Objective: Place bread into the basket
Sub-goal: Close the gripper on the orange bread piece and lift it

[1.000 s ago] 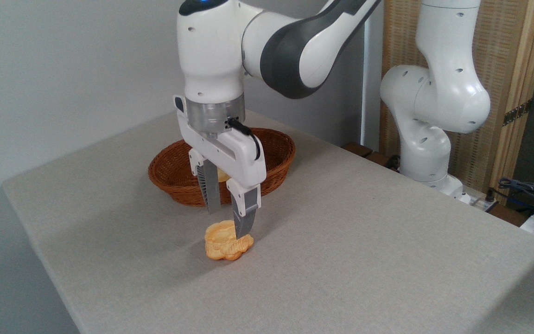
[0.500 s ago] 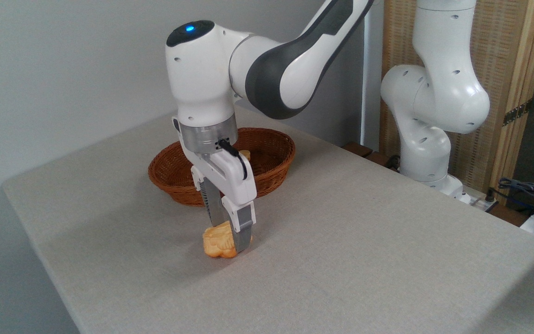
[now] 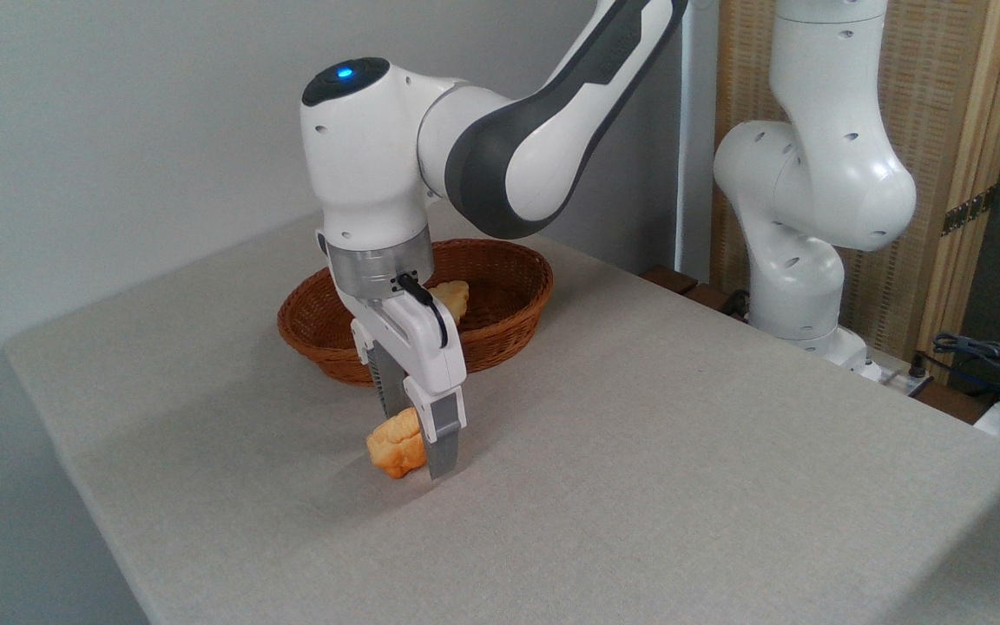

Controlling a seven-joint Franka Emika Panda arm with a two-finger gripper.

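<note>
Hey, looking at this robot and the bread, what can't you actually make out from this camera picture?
From the one fixed camera view:
- The far finger of the gripper is mostly hidden behind the near finger and the orange bun, so the grip contact is unclear.
- Whether the bun touches the table: its underside is out of sight.
- The pale loaf in the basket is largely covered by the wrist.
- The basket floor: hidden by its near wall.
</note>
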